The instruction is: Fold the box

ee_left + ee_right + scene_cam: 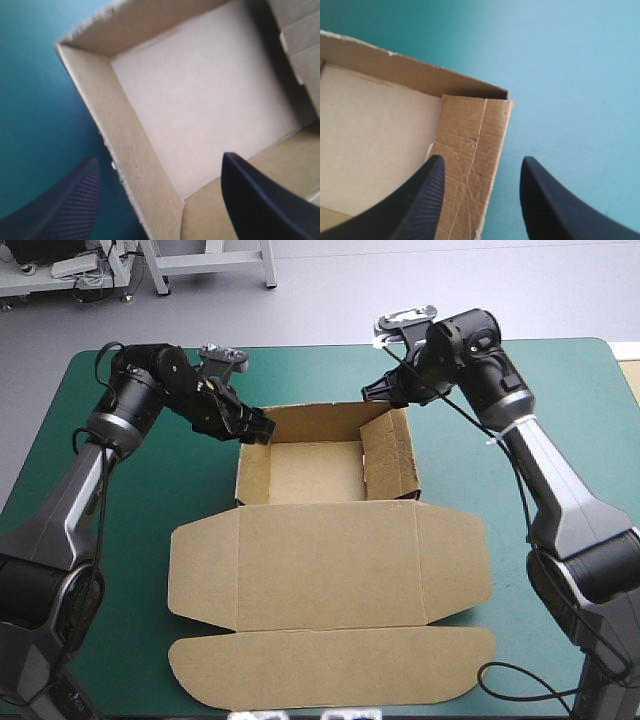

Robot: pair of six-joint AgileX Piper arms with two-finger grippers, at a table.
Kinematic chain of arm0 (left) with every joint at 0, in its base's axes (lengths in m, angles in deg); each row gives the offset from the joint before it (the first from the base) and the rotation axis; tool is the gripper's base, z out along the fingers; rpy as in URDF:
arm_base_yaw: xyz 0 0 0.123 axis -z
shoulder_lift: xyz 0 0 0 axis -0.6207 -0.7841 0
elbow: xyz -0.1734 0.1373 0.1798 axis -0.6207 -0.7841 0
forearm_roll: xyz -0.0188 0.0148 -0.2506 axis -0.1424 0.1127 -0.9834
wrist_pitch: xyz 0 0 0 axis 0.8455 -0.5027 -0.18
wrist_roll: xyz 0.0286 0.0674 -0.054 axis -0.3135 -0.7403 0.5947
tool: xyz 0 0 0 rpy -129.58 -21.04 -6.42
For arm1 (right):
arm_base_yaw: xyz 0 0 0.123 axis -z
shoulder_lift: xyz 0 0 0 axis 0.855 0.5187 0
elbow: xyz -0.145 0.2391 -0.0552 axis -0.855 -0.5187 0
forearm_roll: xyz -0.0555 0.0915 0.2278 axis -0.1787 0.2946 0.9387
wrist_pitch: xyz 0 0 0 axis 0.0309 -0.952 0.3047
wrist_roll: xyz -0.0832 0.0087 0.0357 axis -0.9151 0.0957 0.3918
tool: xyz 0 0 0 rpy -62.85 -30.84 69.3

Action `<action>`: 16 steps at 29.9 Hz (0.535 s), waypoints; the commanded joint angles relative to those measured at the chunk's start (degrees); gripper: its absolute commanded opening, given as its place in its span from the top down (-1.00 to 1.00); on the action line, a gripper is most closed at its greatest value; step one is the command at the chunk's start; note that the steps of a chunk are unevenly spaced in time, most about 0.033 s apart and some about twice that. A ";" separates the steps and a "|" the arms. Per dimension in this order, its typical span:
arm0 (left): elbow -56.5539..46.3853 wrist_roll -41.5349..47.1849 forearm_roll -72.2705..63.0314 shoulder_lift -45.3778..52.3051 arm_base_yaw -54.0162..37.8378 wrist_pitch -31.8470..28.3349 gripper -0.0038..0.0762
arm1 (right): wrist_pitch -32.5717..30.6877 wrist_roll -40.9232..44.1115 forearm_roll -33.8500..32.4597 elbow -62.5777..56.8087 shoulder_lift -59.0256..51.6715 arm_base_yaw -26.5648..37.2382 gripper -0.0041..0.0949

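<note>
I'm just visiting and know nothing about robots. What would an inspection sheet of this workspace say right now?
Surface: teal-green cover, lying flat.
Job's things: box, an open tray at its far end, with the lid and flaps flat toward the near edge. The tray's right wall leans inward.
Clutter: nothing seen.
Tools: left tool open, straddling the tray's left wall near its far end. Right tool open, over the right wall's far end. Neither holds anything.
Cables: nothing seen, the robot's own aside.
Surroundings: nothing seen at the table.
</note>
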 commanded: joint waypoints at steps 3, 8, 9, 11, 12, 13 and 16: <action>10.37 0.21 -1.57 8.93 0.15 3.43 -0.06 | -0.31 2.27 -1.49 2.19 -10.60 0.15 0.01; 13.17 3.99 -1.43 17.16 0.15 3.43 0.77 | -0.31 2.51 -1.59 1.98 -12.15 0.15 0.01; 13.17 3.35 -1.20 19.02 0.15 3.43 0.92 | -0.31 3.22 -1.59 1.58 -11.85 0.15 0.01; 13.17 2.94 -0.30 22.53 0.15 3.43 0.93 | -0.31 4.12 -1.59 0.13 -10.91 0.56 0.01; 13.17 2.92 0.48 23.81 0.15 3.43 0.93 | -0.31 4.42 -1.15 -0.80 -10.27 1.04 0.01; 13.17 2.92 1.41 25.25 0.15 3.43 0.93 | -0.31 4.82 -0.28 -2.09 -9.47 1.46 0.01; 12.71 2.92 4.74 29.05 0.15 3.43 0.93 | -0.31 4.82 2.86 -5.64 -6.71 3.17 0.02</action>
